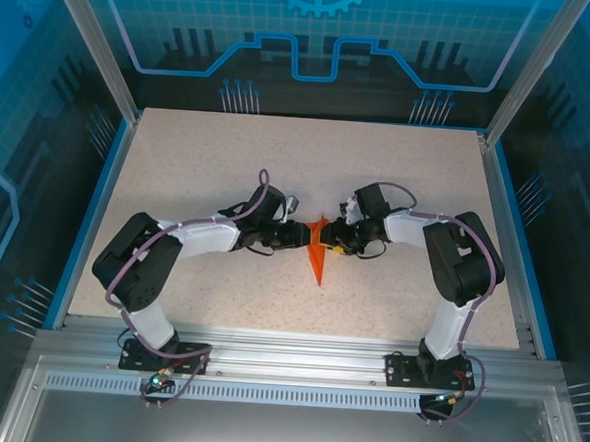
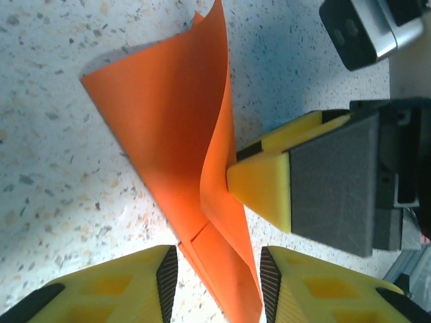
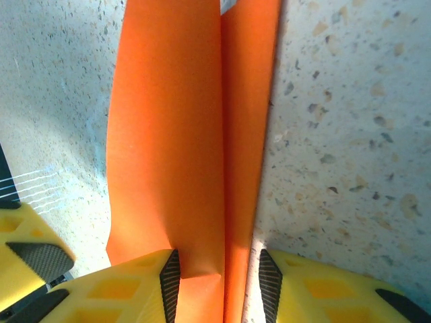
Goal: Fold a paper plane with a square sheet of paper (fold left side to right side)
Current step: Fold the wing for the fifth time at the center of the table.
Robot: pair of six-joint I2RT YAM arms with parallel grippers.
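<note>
Orange paper: folded to a narrow pointed outline, lying on the speckled table directly between the two grippers.
Flap: in the left wrist view one layer stands up off the table ahead of the left fingers and curls over. It isn't flat and the crease isn't set.
Left gripper: jaws part-way apart, with the paper's narrow end running through the gap. The pads don't look to touch it, so it holds nothing.
Right gripper: jaws part-way apart, straddling the paper lengthwise, with a lengthwise seam running out from between the pads. No pinch that I can see.
Right fingertip: pushed into the base of the raised flap, just ahead and right of the left fingers. It acts as the hold-down.
Step (my read): laying the left half over onto the right along the centre line.
How to do it well:
- Use the right fingertip on the seam as the anchor.
- Take the flap with the left gripper near its free edge, not at the narrow end.
- Carry it over in a low arc so it doesn't buckle.
- Match edge to edge before pressing.
- Then run a closed finger along the fold.

Risk: thin paper on a smooth table, so any sideways drag slides the whole piece and skews the crease. The grippers are close, so watch for a finger clash.
</note>
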